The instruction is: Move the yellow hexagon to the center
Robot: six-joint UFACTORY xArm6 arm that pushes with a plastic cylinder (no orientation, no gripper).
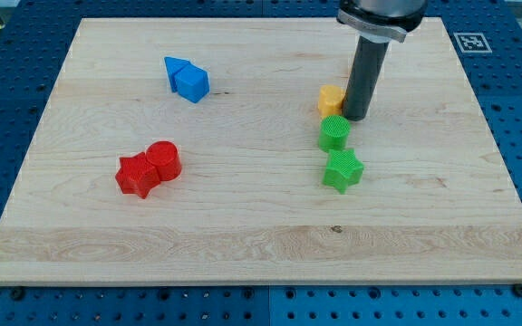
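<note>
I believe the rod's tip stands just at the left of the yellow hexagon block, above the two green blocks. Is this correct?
Not quite: in the camera view my tip stands just right of the yellow hexagon block, not left. The two green blocks do lie below it.

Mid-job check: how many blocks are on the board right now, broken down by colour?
Blue: 2, touching, at the view's upper left, and
Red: 2, touching, at the view's lower left, and
Green: 2, cylinder and star
Yellow: 2, yellow hexagon, just left of my tip, and one mostly hidden behind the rod
Total: 8
</note>
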